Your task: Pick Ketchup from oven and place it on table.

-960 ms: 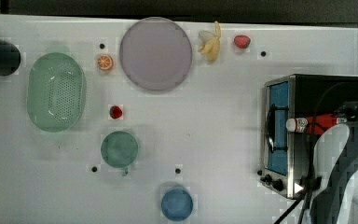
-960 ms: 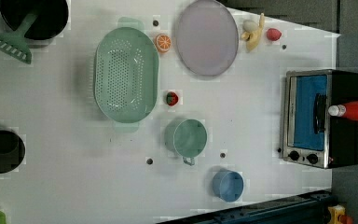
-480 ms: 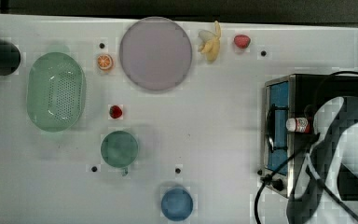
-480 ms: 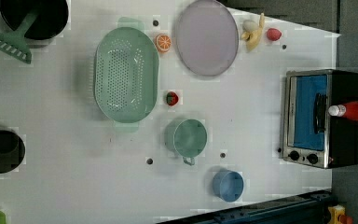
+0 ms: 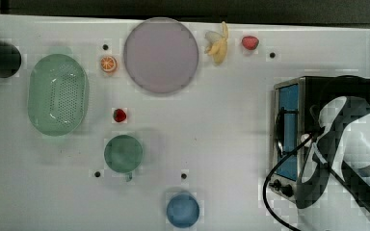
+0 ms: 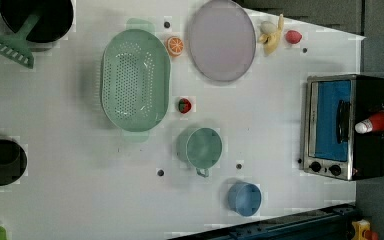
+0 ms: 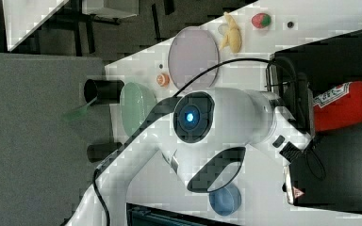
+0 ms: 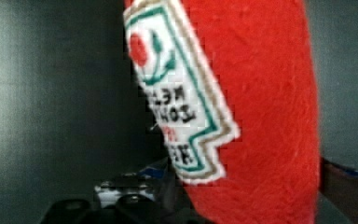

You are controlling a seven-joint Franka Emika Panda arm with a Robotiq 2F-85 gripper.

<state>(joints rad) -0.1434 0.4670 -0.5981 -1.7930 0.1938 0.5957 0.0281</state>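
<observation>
Wrist view: end effector [image 8: 242, 205] spread wide around the Ketchup [image 8: 261, 107], not clamped.

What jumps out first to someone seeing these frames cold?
The white robot arm dominates the right view, stretched over the black top of the oven. Next is the red Ketchup lying on that oven top; up close in the wrist view its white label stands out. On the table, the big purple plate and green colander draw the eye.
</observation>
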